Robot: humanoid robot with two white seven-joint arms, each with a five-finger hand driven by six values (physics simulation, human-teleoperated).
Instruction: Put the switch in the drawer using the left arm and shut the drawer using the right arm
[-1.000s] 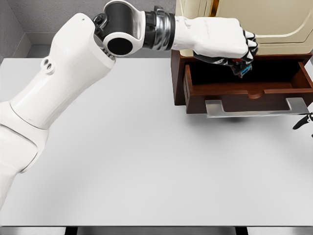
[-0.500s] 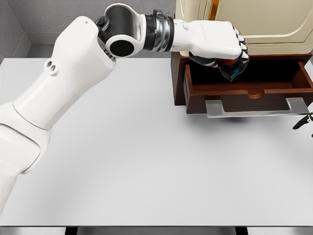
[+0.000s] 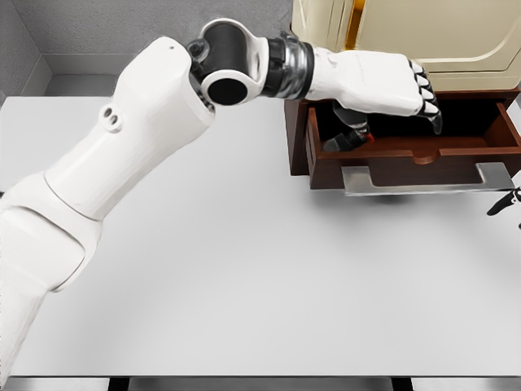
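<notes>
Switch: the switch (image 3: pixel 348 139) lies inside the drawer (image 3: pixel 407 151), down at the left end, with a bit of red showing at its right tip.
Switch long way: it looks tilted, low at 8 o'clock and high at 2 o'clock, but part of it is hidden under the hand, so I am not sure.
Switch from left hand: it sits at about 7 o'clock from the left hand (image 3: pixel 383 81), just under it and not held.
Left hand: it hangs over the open drawer, palm down, fingers loose and pointing down, holding nothing.
Left arm: it comes in from 8 o'clock and stretches long across the table (image 3: pixel 244 269).
Drawer: it is pulled out, and its gray handle (image 3: pixel 423 179) faces 6 o'clock.
Right hand: only dark fingertips (image 3: pixel 505 201) peek in at 3 o'clock, just beside the handle's right end. I cannot tell how they are set.
Nearer hand for closing: the right one, I think.
</notes>
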